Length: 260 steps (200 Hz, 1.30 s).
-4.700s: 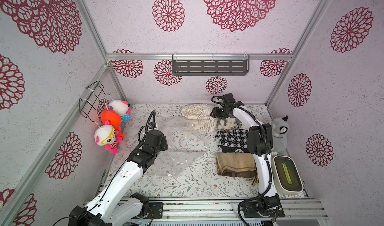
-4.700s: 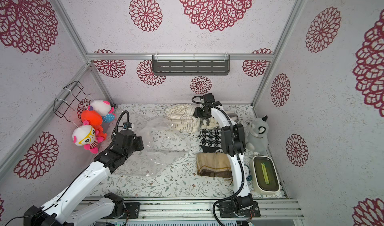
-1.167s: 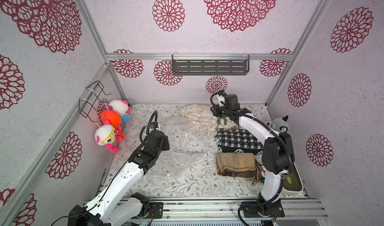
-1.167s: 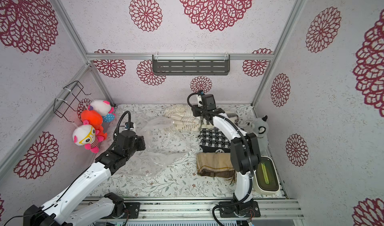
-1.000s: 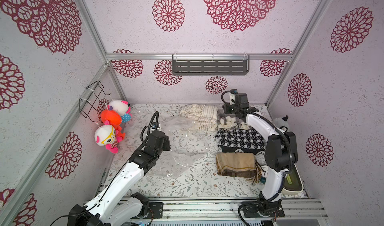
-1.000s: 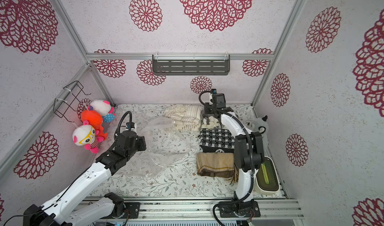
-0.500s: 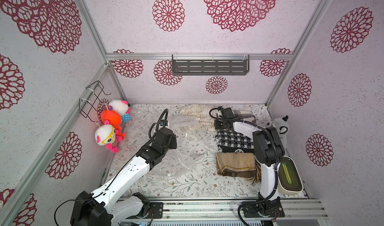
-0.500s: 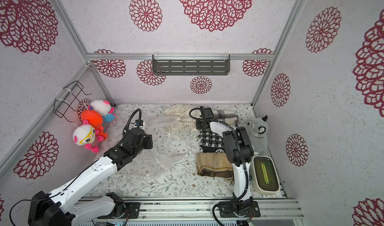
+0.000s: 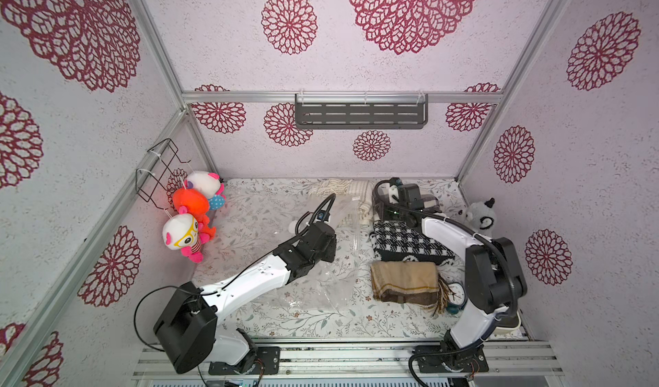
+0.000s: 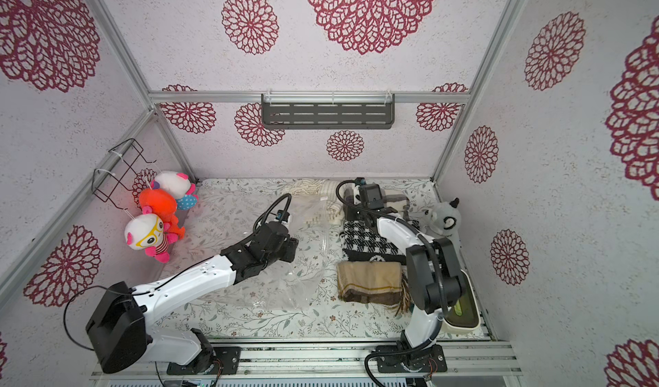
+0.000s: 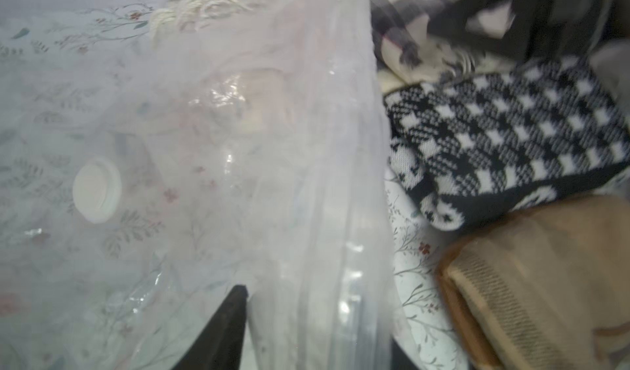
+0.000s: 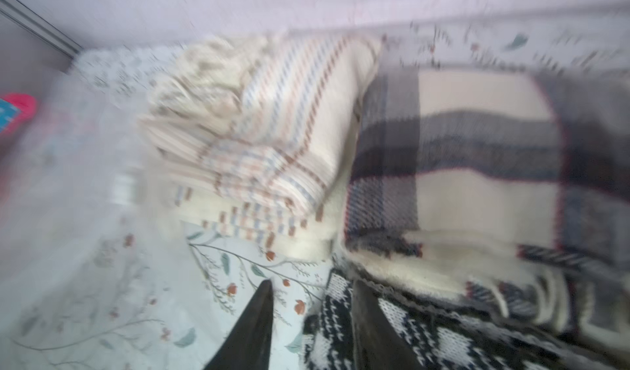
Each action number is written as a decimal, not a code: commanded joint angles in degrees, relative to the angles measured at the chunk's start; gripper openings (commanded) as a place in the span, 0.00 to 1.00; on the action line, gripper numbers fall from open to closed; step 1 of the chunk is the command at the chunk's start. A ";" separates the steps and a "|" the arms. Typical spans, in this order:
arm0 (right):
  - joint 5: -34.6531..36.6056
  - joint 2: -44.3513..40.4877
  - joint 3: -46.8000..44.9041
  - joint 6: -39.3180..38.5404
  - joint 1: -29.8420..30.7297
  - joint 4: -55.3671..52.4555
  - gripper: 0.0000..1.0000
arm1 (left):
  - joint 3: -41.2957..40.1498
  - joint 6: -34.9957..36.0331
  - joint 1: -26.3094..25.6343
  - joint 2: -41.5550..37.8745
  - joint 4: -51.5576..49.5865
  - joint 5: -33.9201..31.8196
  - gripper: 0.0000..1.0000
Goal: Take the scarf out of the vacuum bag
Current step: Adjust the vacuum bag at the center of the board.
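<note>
The clear vacuum bag (image 9: 313, 278) lies crumpled mid-table, and its white valve cap (image 11: 97, 189) shows through the plastic. A cream striped scarf (image 9: 351, 196) lies at the bag's far end, partly behind plastic. I cannot tell whether it is inside. My left gripper (image 11: 313, 334) is open, with the bag's folded edge (image 11: 341, 215) running between its fingers. Over the corner of a black-and-white houndstooth scarf (image 9: 406, 241), my right gripper (image 12: 312, 286) stands open. A grey plaid scarf (image 12: 477, 153) lies just beyond it at the back right.
A tan scarf (image 9: 404, 282) lies in front of the houndstooth one. Plush toys (image 9: 189, 217) hang at the left wall under a wire basket (image 9: 160, 169). A grey plush (image 9: 479, 216) sits at the right wall. A grey shelf (image 9: 360, 112) hangs on the back wall.
My left arm reached right to the bag's folded edge, and its jaws opened. My right arm shifted and rose a little; the grey plaid scarf now lies at the back right.
</note>
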 commanded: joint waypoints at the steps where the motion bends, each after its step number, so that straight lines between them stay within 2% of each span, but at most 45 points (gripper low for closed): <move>1: -3.53 -5.47 0.36 1.61 1.26 3.54 0.42 | 0.37 2.10 -0.87 2.38 1.78 7.83 0.69; 21: -3.13 -4.99 3.60 0.08 5.27 1.51 0.43 | -0.80 2.43 -1.11 3.76 3.14 18.43 0.82; 43: -7.29 -1.35 6.17 0.58 9.04 3.69 0.46 | -3.54 1.58 -1.28 3.50 6.27 21.32 0.85; 56: -10.21 3.17 10.33 0.73 10.91 3.70 0.46 | -6.00 1.25 -1.25 1.35 10.05 25.24 0.87; 71: -11.57 9.61 16.82 0.13 13.48 0.71 0.47 | -7.68 1.04 -1.25 -0.24 13.41 28.79 0.98; 92: -12.88 16.04 20.71 -0.72 17.15 -1.79 0.46 | -6.89 1.13 -1.19 0.57 8.93 21.70 0.99; 107: -13.35 18.51 19.16 0.02 18.32 -2.19 0.45 | -9.10 1.21 -0.47 -0.47 9.97 21.02 0.98; 148: -11.39 19.17 9.77 2.57 16.51 2.31 0.43 | -13.69 0.32 0.72 -8.03 11.22 15.50 0.98; 183: -7.59 21.31 7.80 2.10 14.91 3.10 0.43 | -16.17 -1.74 0.98 -11.50 12.65 11.10 0.98; 193: -6.14 21.37 6.81 2.09 14.61 3.15 0.42 | -16.82 -4.06 0.91 -9.98 15.45 10.84 1.00; 210: -6.65 20.55 3.99 2.94 14.20 6.03 0.42 | -16.52 -5.18 -0.89 -4.38 20.69 9.81 0.91; 231: -6.23 19.75 4.25 2.59 13.90 4.97 0.42 | -13.99 -4.79 -2.48 2.46 21.78 7.73 0.85; 260: -5.63 15.48 2.38 2.73 12.86 5.84 0.42 | -11.12 -5.73 -3.68 12.51 24.04 10.15 0.73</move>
